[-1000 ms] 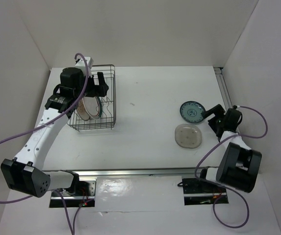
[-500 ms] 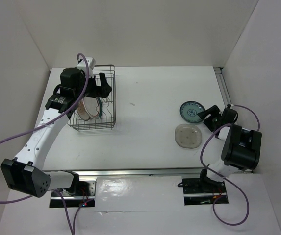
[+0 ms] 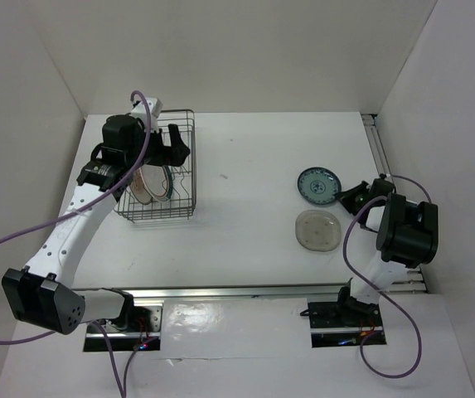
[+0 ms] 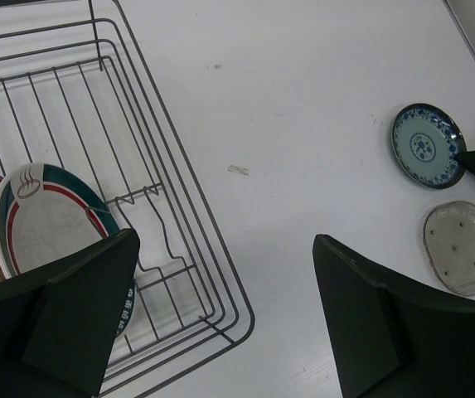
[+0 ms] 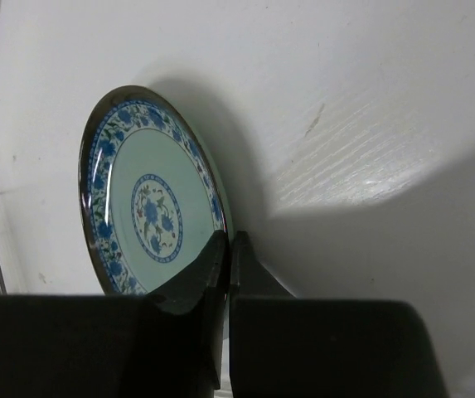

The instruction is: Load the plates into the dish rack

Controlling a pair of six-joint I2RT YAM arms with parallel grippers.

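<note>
On the left of the white table [image 3: 245, 157], a rectangular dark metal wire dish rack [image 3: 156, 220] with a row of upright divider prongs [image 4: 142, 197]. Inside the rack, toward its near-left end, two round plates standing on edge side by side: a white plate with an orange-red centre [image 3: 140, 186], leftmost, and just right of it a white plate with a green-and-red rim ring [image 4: 50, 220]. Above the rack's right-hand part, the left gripper [image 4: 225, 245], black fingers [image 4: 79, 315] spread wide apart with nothing between them. Well to the right of the rack, across the tabletop, a small round dark teal plate with a blue pattern [image 3: 318, 184]. Nearer than it and about as far from the rack, a small plain beige-grey round plate [image 3: 317, 230], lying flat and apart from the teal one. Farthest right of the rack, the right gripper [image 5: 225, 249], pinched tight on the teal plate's rim on the side away from the rack. Lifted off the table or not: cannot tell.
</note>
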